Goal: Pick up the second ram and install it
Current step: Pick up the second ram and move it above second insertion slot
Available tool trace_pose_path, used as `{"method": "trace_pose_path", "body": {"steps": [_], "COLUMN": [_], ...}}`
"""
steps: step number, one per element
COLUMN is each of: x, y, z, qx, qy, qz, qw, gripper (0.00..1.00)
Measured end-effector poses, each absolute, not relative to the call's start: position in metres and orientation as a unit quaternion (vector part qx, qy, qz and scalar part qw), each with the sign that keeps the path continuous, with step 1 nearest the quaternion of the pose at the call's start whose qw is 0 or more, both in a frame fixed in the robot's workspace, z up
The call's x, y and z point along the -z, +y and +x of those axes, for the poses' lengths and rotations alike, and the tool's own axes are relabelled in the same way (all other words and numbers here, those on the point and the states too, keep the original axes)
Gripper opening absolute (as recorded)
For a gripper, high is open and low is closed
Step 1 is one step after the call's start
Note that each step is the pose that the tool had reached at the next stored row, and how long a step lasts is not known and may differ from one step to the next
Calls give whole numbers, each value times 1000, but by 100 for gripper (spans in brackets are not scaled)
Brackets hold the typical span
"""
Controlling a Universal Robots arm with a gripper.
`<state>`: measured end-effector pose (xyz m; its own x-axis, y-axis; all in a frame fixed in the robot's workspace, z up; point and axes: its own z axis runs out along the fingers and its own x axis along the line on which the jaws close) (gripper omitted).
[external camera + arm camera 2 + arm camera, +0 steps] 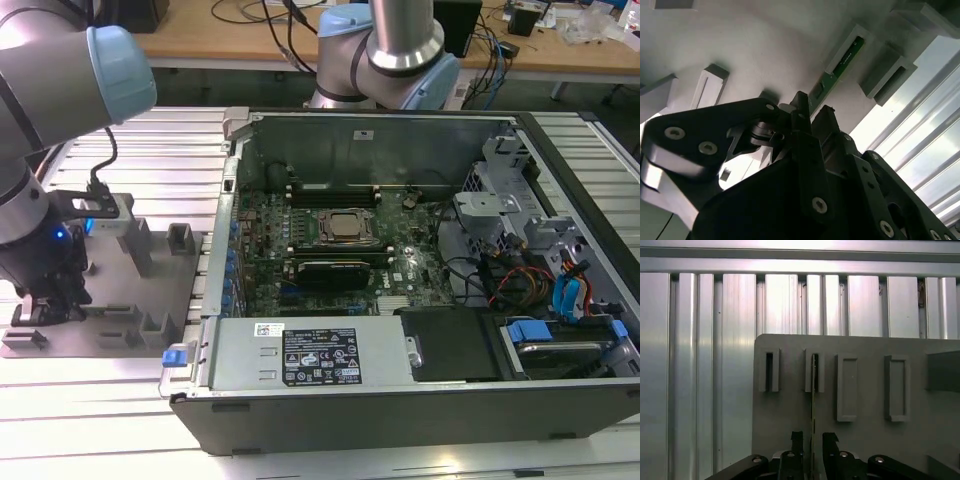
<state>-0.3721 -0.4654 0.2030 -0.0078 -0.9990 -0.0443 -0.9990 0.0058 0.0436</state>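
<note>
Hand [813, 437] sits low over the grey fixture plate [785, 412], at the exterior view's left. Its fingers [797, 440] stand apart, one on each side of the second ram [813, 402], with a thin gap either side (not clamped in the first wrist view). The second ram stands on edge on the plate, its far end seated in a slotted block [808, 371]. In the second wrist view the green stick [840, 66] runs from that block down between the fingertips. The plate lies flat on the ribbed metal tabletop [700, 365]. The open computer case [400, 425] is just beside the plate, toward the exterior view's right, with its motherboard [300, 235] exposed.
</note>
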Motion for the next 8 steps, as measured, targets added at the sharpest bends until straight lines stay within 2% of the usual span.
{"method": "trace_pose_path", "body": {"steps": [6, 8], "x": [-202, -202], "y": [-465, -465], "z": [-372, -372], "qx": [-31, -31], "qy": [709, 709], "qz": [-704, -704], "qw": [1, 1], "gripper": [27, 13]}}
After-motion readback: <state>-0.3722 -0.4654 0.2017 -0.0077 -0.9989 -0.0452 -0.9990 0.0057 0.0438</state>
